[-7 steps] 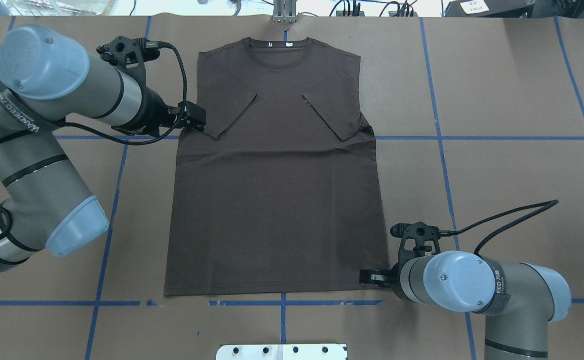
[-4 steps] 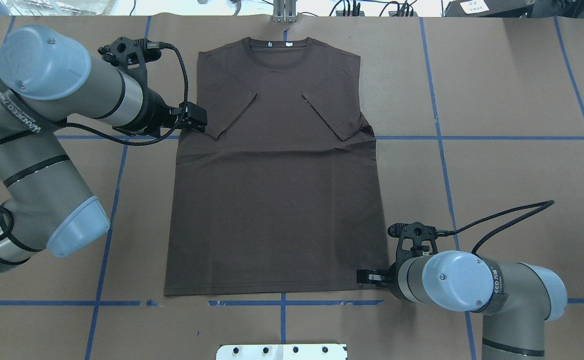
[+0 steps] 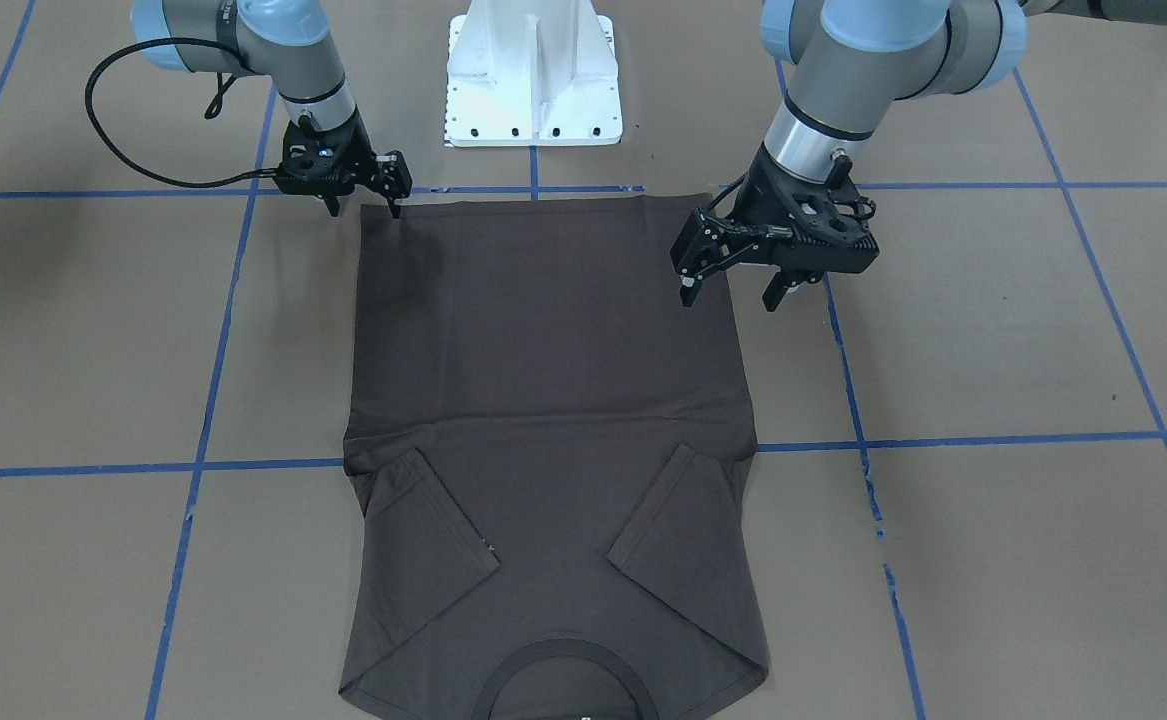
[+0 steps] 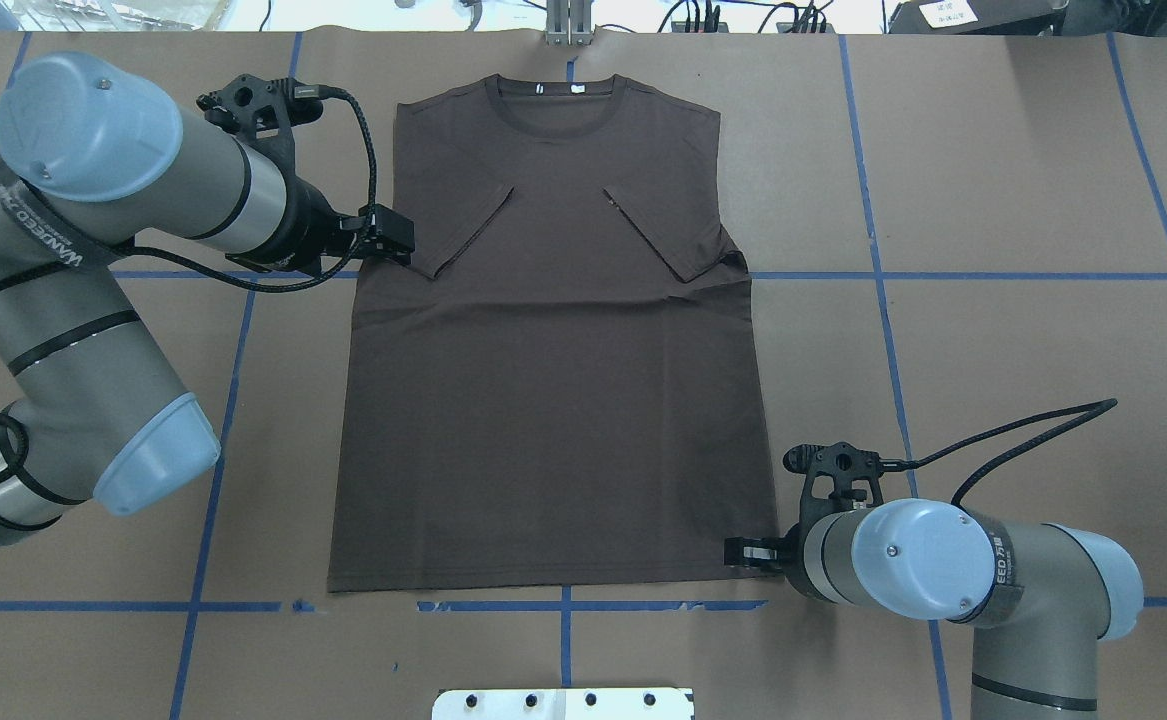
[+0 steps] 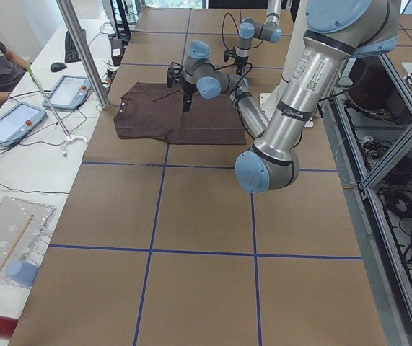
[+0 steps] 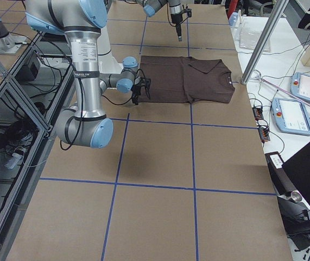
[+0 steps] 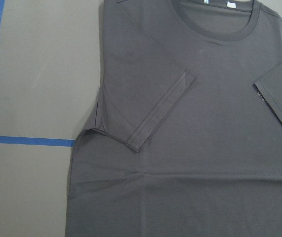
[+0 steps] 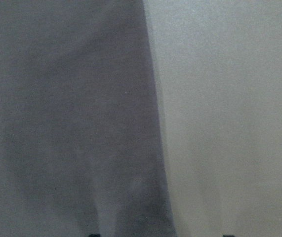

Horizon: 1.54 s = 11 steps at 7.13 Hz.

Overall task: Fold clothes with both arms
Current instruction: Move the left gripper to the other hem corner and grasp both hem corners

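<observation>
Flanking flat T-shirt [image 4: 553, 400]: parted jaws

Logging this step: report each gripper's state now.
Left gripper: open, holding nothing.
Right gripper: open, at the T-shirt hem corner.

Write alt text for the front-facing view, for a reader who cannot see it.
A dark brown T-shirt lies flat on a brown table, sleeves folded in, collar nearest the camera. The right gripper stands open at one hem corner; the left gripper hangs open over the shirt's opposite side edge.
</observation>
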### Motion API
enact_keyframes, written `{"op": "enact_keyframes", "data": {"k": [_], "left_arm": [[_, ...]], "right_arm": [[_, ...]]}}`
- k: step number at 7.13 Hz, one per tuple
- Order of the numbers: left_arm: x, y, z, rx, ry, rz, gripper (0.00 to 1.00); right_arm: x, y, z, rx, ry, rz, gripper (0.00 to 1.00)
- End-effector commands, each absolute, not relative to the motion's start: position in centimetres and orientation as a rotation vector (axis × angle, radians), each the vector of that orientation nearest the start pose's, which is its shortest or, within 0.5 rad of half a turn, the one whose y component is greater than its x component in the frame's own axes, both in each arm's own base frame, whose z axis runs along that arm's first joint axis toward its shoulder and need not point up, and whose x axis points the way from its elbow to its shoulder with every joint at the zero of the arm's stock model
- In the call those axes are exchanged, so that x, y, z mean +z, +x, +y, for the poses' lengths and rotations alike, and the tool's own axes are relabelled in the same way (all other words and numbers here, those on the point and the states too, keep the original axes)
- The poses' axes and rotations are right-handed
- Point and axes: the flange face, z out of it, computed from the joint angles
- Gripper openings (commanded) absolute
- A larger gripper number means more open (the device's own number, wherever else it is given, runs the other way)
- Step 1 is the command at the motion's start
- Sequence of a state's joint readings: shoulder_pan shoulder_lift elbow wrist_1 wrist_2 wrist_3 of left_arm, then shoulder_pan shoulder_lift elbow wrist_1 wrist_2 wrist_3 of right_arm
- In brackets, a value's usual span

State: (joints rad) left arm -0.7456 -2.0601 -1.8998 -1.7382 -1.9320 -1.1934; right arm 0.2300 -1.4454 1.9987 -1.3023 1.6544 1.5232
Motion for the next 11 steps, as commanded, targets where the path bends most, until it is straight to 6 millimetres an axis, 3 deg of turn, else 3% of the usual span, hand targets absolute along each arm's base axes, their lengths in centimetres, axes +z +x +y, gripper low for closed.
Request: {"op": "enact_keyframes", "data": {"k": [1, 2, 3, 6, 8, 9, 10, 11], "left_arm": [[22.1, 37.5, -48.0, -0.157, 0.237, 1.001, 1.00], [22.1, 37.6, -48.0, -0.157, 0.238, 1.002, 1.00], [22.1, 37.6, -48.0, -0.157, 0.237, 1.001, 1.00], [22.2, 37.7, -48.0, -0.156, 0.235, 1.000, 1.00], [22.2, 37.8, -47.9, -0.155, 0.234, 1.000, 1.00], [22.5, 38.9, -47.1, -0.146, 0.214, 0.998, 1.00], [23.8, 41.1, -44.7, -0.197, 0.130, 0.997, 1.00], [23.7, 41.7, -41.5, -0.262, 0.057, 1.026, 1.00]], "right_arm": [[37.0, -48.3, -24.0, 0.133, 0.025, -0.830, 0.57], [36.9, -48.3, -24.0, 0.132, 0.024, -0.831, 0.36], [36.9, -48.3, -24.0, 0.132, 0.024, -0.831, 0.25], [37.0, -48.1, -24.0, 0.133, 0.023, -0.830, 0.05], [36.8, -47.8, -24.0, 0.134, 0.023, -0.832, 0.00], [36.5, -47.0, -24.2, 0.144, 0.037, -0.839, 0.00], [35.1, -45.6, -24.0, 0.163, 0.035, -0.873, 0.00], [34.1, -44.9, -24.3, 0.186, 0.029, -0.895, 0.00]]}}
